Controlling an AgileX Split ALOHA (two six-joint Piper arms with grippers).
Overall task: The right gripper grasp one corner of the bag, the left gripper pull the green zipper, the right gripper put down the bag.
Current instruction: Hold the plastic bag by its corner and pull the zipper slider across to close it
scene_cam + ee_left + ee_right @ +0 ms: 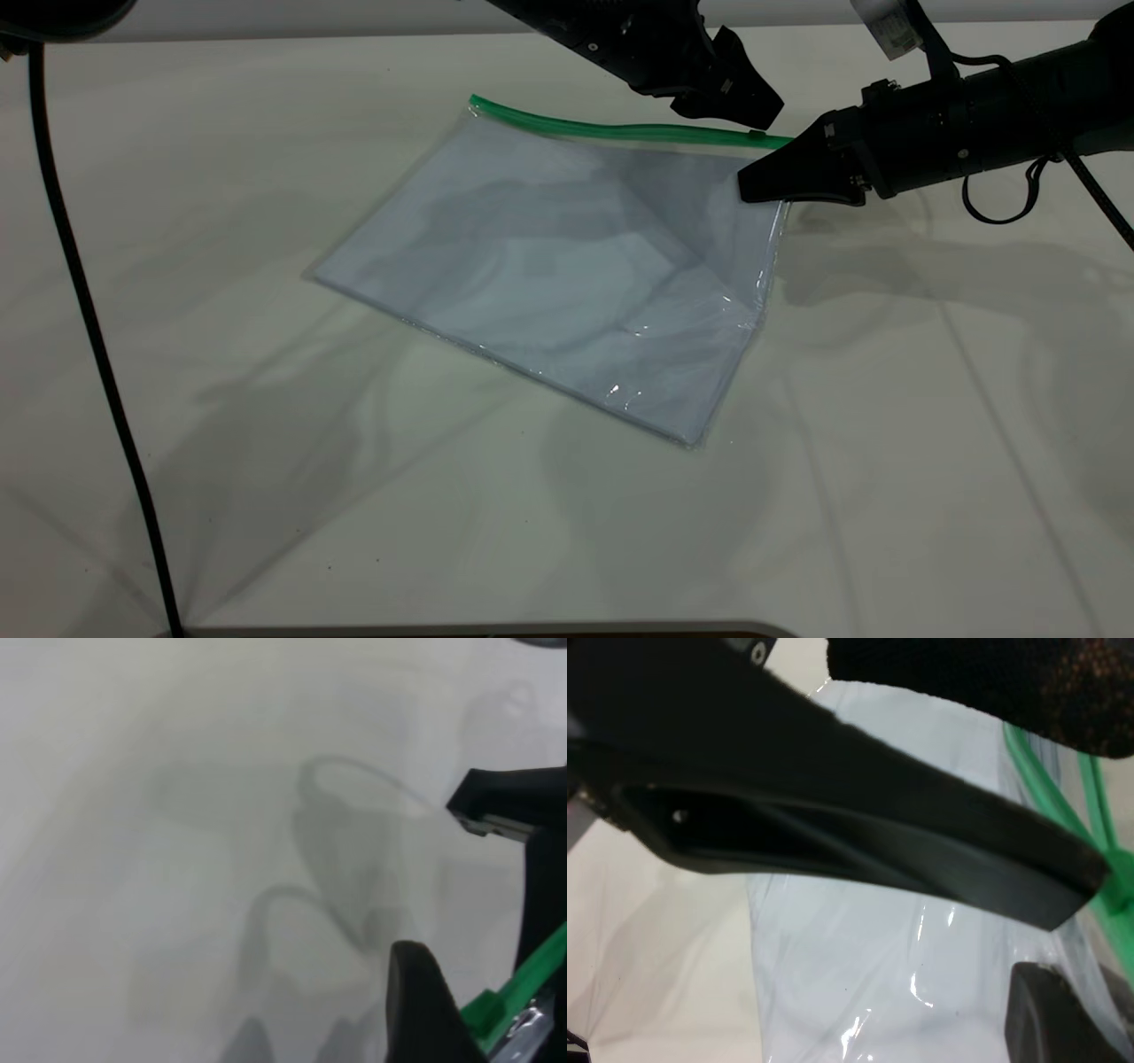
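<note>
The clear bag (567,266) with white sheets lies on the table, with its far right corner raised. The green zipper (620,131) runs along its far edge, and the slider tab (756,135) sits near the right end. My right gripper (749,186) is shut on that corner. In the right wrist view (1059,943) one finger lies over the bag (859,957) and the other shows through the plastic. My left gripper (753,111) hovers just above the slider, open. In the left wrist view (478,930) the zipper (532,970) and slider (483,1014) lie between its fingers.
The pale table (886,443) spreads to the front and right of the bag. A black cable (80,292) hangs down the left side. The rim of a round-cornered object runs along the bottom of the exterior view.
</note>
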